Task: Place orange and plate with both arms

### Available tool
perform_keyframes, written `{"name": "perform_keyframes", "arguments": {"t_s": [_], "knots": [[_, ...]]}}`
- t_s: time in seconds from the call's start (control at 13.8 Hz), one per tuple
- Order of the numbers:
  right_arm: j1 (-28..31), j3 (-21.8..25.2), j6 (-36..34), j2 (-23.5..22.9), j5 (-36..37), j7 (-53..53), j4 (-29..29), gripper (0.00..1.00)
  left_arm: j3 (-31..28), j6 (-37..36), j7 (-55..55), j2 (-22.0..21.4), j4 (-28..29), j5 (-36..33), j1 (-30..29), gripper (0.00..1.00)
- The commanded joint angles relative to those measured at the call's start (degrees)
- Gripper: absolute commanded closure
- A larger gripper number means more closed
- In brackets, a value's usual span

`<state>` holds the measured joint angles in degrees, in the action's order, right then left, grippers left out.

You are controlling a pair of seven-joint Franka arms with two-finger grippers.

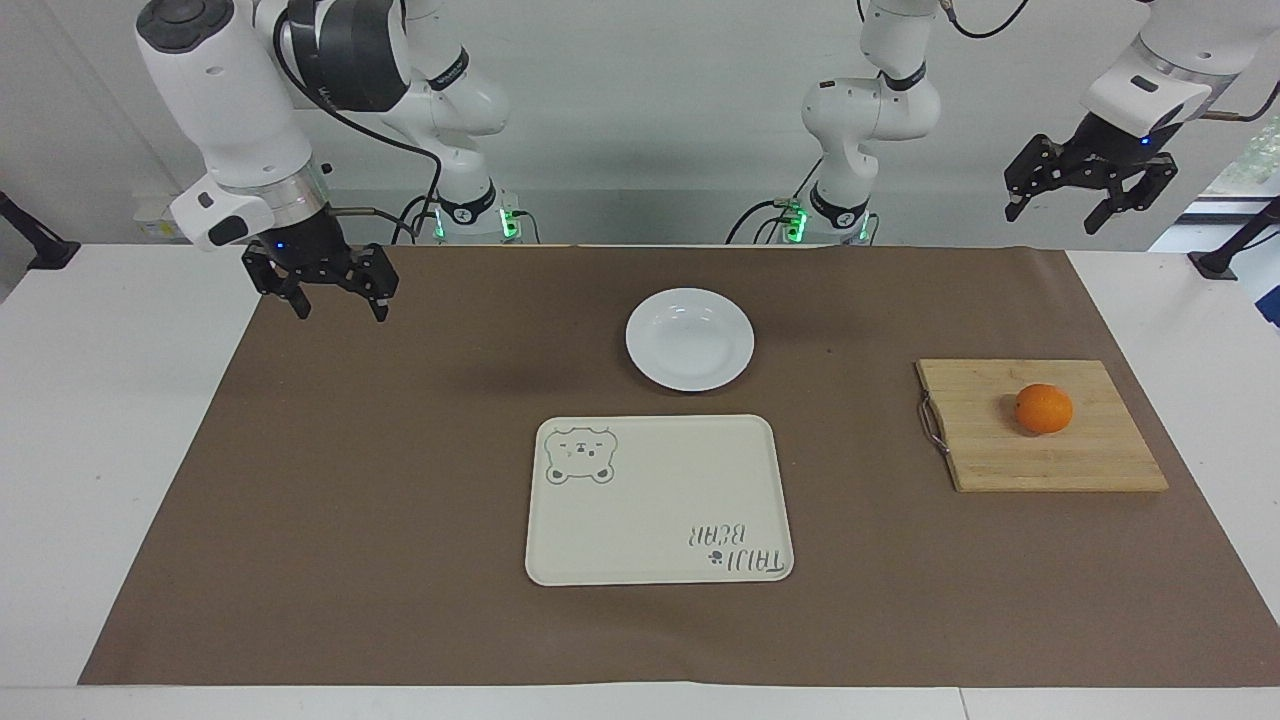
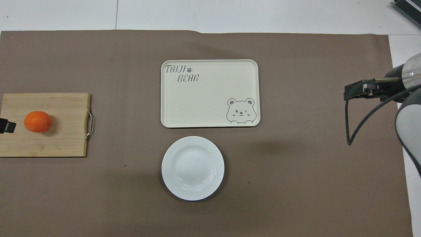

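The orange [image 1: 1043, 408] lies on a wooden board [image 1: 1000, 460] at the left arm's end of the table; it also shows in the overhead view [image 2: 37, 121]. The white plate [image 1: 690, 338] sits empty mid-table, nearer to the robots than the cream tray, and shows in the overhead view [image 2: 192, 168]. My left gripper [image 1: 1053, 218] hangs open and empty high over the board's outer end; only its tip [image 2: 7, 126] shows from above, beside the orange. My right gripper [image 1: 340, 306] is open and empty, high over the brown mat's edge at the right arm's end [image 2: 353, 92].
A rectangular cream tray [image 1: 658, 498] with a bear print lies empty just past the plate, farther from the robots [image 2: 210, 93]. The board [image 2: 65, 112] has a metal handle on its inner side. A brown mat [image 1: 400, 480] covers the white table.
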<state>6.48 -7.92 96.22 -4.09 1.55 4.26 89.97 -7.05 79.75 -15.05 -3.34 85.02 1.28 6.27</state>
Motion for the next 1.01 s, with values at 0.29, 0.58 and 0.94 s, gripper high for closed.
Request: {"name": "perform_keyframes", "arguments": {"t_s": [0.29,0.58,0.94], "knots": [[0.5,-0.5,0.8,0.3,0.3,1.2,0.6,0.00,0.2,-0.2,0.4,-0.3,-0.1,-0.5,-0.5,0.00],[0.5,-0.5,0.8,0.3,0.2,1.1,0.6,0.00,0.2,-0.3,0.4,-0.3,-0.1,-0.5,-0.5,0.00],[0.5,-0.5,0.8,0.3,0.3,1.1,0.6,0.00,0.1,-1.0,0.4,-0.4,-0.1,-0.6,-0.6,0.00]]}}
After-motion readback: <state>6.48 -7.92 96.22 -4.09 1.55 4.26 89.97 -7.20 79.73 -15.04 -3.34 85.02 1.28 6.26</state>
